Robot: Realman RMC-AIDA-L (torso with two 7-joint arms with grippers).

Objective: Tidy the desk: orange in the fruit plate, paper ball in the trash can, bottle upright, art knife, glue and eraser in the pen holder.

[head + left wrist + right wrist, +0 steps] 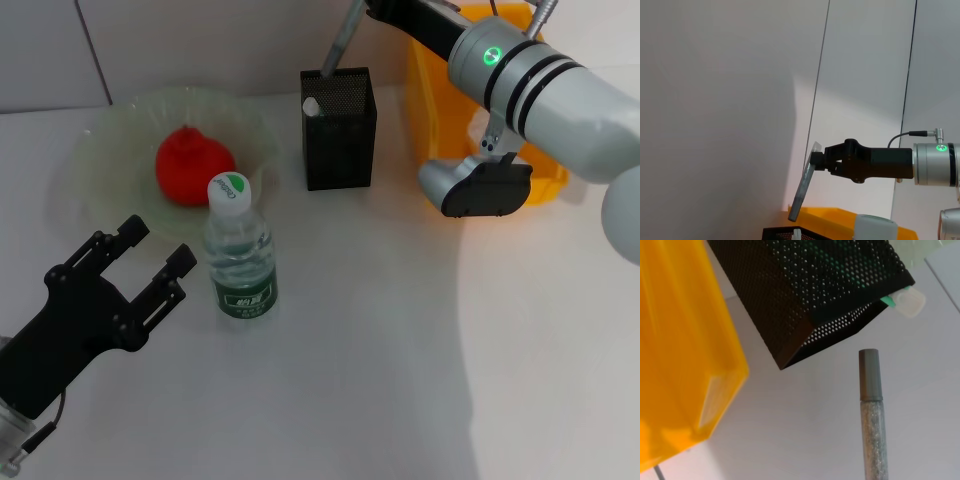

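glue stick (802,189), grey and glittery, sits clamped in the right gripper (819,159) above the pen holder (339,128). left gripper (140,262) hangs wide beside the upright bottle (239,251); orange (193,166) lies in the fruit plate (110,150).

I see a white table (380,340) carrying the fruit plate (100,150) upper left, the bottle (240,262) upright at left centre, the pen holder (340,130) top centre, and the trash can (440,110) upper right.

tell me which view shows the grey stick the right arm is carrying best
The left wrist view: the whole grey stick shows, tilted, pinched by the right gripper above the pen holder. The right wrist view shows only its lower end; the head view shows a short stretch.
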